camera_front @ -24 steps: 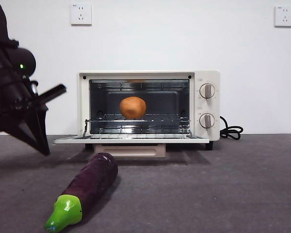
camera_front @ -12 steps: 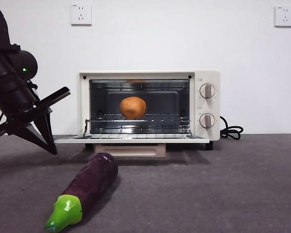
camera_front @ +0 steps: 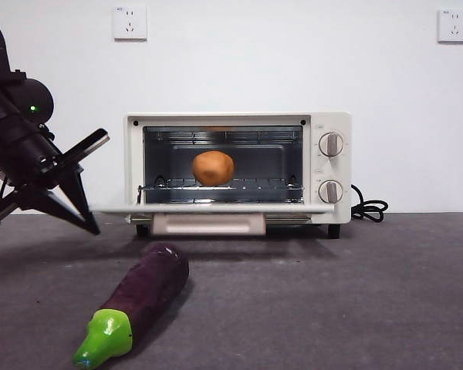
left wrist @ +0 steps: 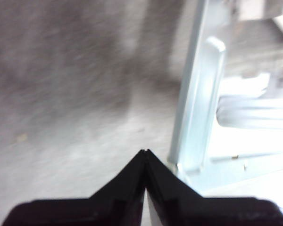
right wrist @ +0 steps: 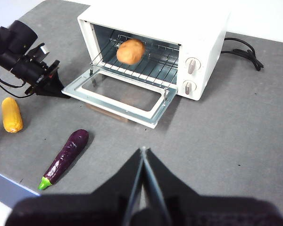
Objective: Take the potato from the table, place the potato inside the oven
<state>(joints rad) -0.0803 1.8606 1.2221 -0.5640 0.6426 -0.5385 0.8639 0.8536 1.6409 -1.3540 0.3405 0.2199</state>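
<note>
The orange-brown potato (camera_front: pixel 213 168) (right wrist: pixel 130 51) rests on the wire rack inside the cream-white oven (camera_front: pixel 332 166) (right wrist: pixel 205 35). The oven's glass door (camera_front: pixel 216 207) (right wrist: pixel 118 94) hangs open, close to level, with its beige handle (camera_front: pixel 208 224) at the front. My left gripper (camera_front: pixel 95 230) (right wrist: pixel 61 92) (left wrist: pixel 145 153) is shut and empty, its tip at the door's left front corner (left wrist: pixel 198 108). My right gripper (right wrist: pixel 143 150) is shut and empty, high over the dark grey table (camera_front: pixel 332 293) in front of the oven.
A purple eggplant (camera_front: pixel 143 289) (right wrist: pixel 63 157) with a green stem lies on the table in front of the door. A yellow corn cob (right wrist: pixel 12 114) lies near the left table edge. The black cord (camera_front: pixel 368 208) coils to the oven's right.
The left gripper has moved right and a little up to the door's left corner. The door's front edge has risen a bit from its lower position. The potato has not moved.
</note>
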